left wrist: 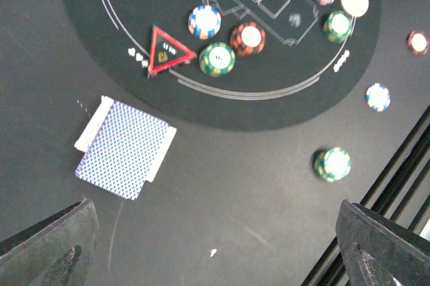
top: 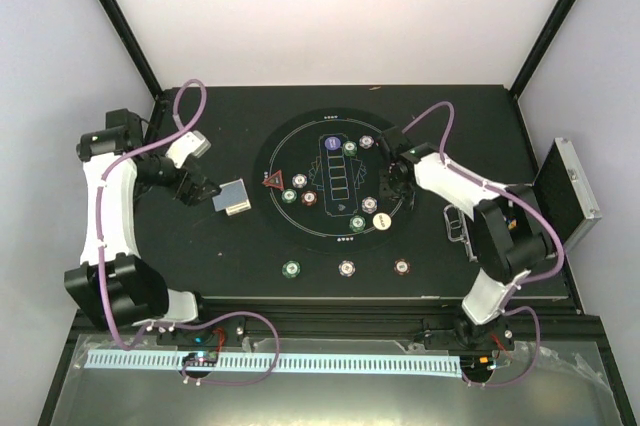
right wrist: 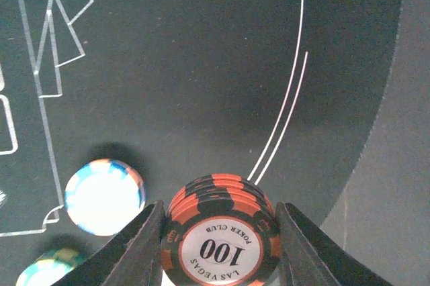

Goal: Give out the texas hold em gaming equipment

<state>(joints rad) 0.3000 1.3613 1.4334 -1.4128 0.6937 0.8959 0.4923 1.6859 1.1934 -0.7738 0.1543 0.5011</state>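
Note:
My right gripper (right wrist: 220,229) is shut on a stack of red-and-black "100" chips (right wrist: 222,249), jaws pressed to both sides, over the right part of the round black mat (top: 300,236). It stands at the mat's right side in the top view (top: 393,178). My left gripper (left wrist: 215,232) is open and empty, just left of the blue-backed card deck (left wrist: 124,146), which lies off the mat (top: 232,197). A red triangle (left wrist: 164,50), a purple disc (top: 332,145), a white disc (top: 381,221) and several striped chips lie on the mat.
Three chips lie in front of the mat: green (top: 291,269), white (top: 347,268), red (top: 402,267). A blue-white chip (right wrist: 104,197) sits just left of my right jaws. The open silver-edged black case (top: 567,191) stands at the right edge, a small metal frame (top: 455,226) beside it.

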